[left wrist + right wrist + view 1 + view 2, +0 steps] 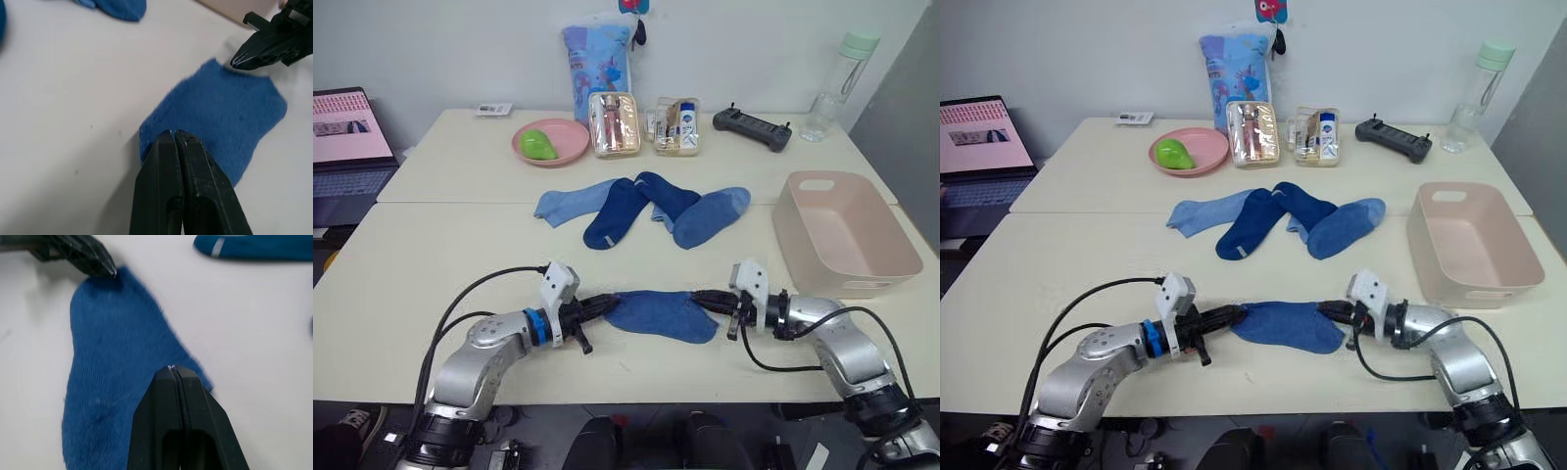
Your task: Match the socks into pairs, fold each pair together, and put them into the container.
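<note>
A blue sock lies flat near the table's front edge. My left gripper is shut, its tips pinching the sock's left end. At the sock's right end, my right gripper is shut with its tips on the fabric. Several more socks lie in a loose row at mid-table: a light blue one, two dark blue ones and a mid-blue one. The pale pink container stands empty at the right, behind my right arm.
At the back stand a pink plate with a green item, two clear pouches, a black controller, a bottle and a blue patterned bag. An open laptop sits far left.
</note>
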`<state>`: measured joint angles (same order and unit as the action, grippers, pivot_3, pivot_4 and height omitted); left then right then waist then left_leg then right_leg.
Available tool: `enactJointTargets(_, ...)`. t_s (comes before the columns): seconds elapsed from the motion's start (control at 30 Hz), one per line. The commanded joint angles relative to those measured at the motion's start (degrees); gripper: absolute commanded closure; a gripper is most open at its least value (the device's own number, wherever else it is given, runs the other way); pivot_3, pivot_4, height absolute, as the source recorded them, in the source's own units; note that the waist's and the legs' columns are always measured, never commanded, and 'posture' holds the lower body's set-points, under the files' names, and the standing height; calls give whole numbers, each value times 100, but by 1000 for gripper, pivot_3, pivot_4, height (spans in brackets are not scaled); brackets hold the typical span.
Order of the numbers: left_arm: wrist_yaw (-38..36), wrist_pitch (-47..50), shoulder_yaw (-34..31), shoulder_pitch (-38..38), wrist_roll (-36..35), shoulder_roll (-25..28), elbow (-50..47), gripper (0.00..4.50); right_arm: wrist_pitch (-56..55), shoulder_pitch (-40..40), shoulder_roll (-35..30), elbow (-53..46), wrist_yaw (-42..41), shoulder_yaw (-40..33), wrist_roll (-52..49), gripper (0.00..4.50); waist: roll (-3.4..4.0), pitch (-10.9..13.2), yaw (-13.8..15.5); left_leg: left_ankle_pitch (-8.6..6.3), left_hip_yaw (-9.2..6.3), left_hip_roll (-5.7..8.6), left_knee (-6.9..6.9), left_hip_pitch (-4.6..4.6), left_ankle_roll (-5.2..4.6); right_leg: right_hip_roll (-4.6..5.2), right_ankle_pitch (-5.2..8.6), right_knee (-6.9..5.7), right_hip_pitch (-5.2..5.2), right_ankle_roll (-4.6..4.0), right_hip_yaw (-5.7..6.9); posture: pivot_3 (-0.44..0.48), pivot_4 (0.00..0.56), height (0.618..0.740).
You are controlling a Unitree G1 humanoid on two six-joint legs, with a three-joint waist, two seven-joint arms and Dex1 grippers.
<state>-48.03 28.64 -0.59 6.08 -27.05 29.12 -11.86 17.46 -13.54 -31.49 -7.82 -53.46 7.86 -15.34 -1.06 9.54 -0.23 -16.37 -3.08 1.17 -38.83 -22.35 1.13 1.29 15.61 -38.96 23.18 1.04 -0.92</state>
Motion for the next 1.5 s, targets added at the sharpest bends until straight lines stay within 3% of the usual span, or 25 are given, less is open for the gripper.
enactJointTargets(0.03,527,-98,-788,10,-206,-28,-302,4280,105,-201,-35,-78,549,-576,-19,4317,0,0,2,0,1,0,0,0,0,0,0,0,0,0,0,0,150,740)
enactJointTargets(0.13,838,-513,-1084,-134,71,-58,-17,3523,-114,-357,87,292,957,-645,251,3538,0,0,-8,0,2,0,1,1,0,0,0,0,1,0,0,0,150,740)
enactJointTargets(0.33,1022,-946,-1124,-369,294,-167,124,1621,-503,-659,257,929,1238,-488,654,1525,0,0,-4,0,6,1,2,0,0,0,0,1,1,0,-2,0,150,740)
enactJointTargets(0.37,1034,-937,-1109,-384,281,-180,50,1180,-538,-715,280,980,1241,-434,711,1019,0,0,-4,0,6,1,2,0,0,1,-1,1,1,-1,-2,0,150,740)
enactJointTargets(0.47,1050,-944,-1063,-352,279,-178,-108,325,-597,-1027,453,1239,1305,-220,902,134,0,0,-6,0,5,1,2,0,0,0,-1,0,1,-1,-2,0,150,740)
enactJointTargets(0.5,1037,-939,-1034,-326,282,-155,-193,50,-576,-1189,555,1375,1347,-124,978,122,0,0,-18,0,5,1,2,0,0,0,-1,0,2,-1,-2,0,150,740)
enactJointTargets(0.93,822,-68,-686,234,-192,221,-1307,50,-1015,-2768,1343,3817,1917,478,1947,122,0,0,-62,1,6,1,3,0,2,-1,-2,-2,4,-3,-1,0,150,740)
enactJointTargets(1.03,883,-11,-723,272,-205,225,-1296,0,-1174,-2913,1358,4164,1929,417,1990,719,0,0,-92,1,7,1,3,1,2,-1,-2,-2,4,-2,-2,0,150,740)
enactJointTargets(1.37,889,-67,-740,232,-233,225,-1222,0,-1208,-2894,1224,4094,1679,291,1875,4334,1,0,-119,1,5,1,4,1,2,-1,-1,-2,4,-2,-2,0,150,740)
enactJointTargets(1.5,871,-76,-696,212,-234,215,-1224,0,-1135,-2809,1101,3806,1510,253,1793,4462,1,0,-124,1,5,1,4,1,2,-1,-1,-2,4,-2,-2,0,150,740)
